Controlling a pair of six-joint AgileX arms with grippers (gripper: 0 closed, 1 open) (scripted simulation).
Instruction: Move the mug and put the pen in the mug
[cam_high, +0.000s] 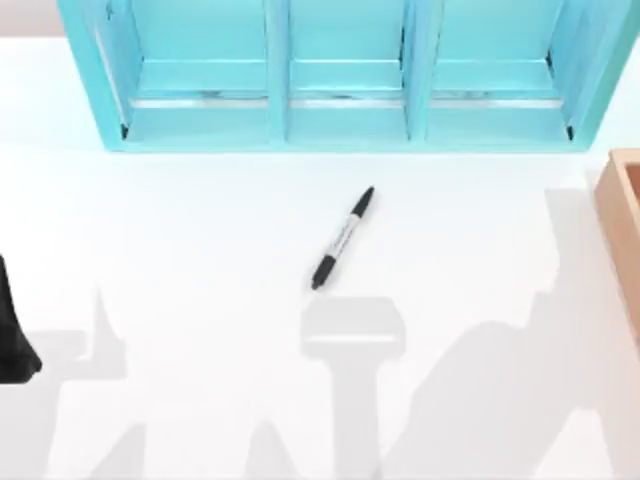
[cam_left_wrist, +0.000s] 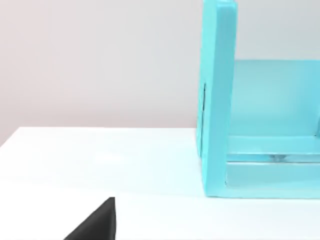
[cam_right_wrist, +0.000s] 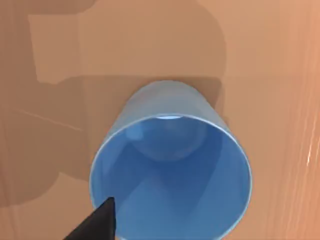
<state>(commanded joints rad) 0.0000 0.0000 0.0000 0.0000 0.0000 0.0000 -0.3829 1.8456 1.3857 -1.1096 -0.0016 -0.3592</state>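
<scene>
**A:** Which step is this?

**B:** The first, I judge: fetching the small plain blue cylindrical mug (cam_right_wrist: 170, 175). It stands upright and empty on a tan wooden surface, seen from right above in the right wrist view, so the right pincer (cam_right_wrist: 97, 222) hangs over its rim. One dark fingertip shows at the near edge; whether that pincer is open or closed I cannot tell.

**A:** And the pen?

**B:** The slim black marker pen with a grey-white barrel (cam_high: 343, 238) lies flat and slanted mid-counter on the white counter (cam_high: 180, 250), in front of the turquoise three-bay shelf unit (cam_high: 345, 75), well apart from the brown wooden tray (cam_high: 622, 215) at the right edge.

**A:** The left arm?

**B:** Parked at the left edge; its pincer (cam_left_wrist: 95, 225) shows one dark tip, state unclear.

**A:** Next?

**B:** Probably lowering over the mug wall, gripping it, and carrying it to the open counter near the pen.
</scene>
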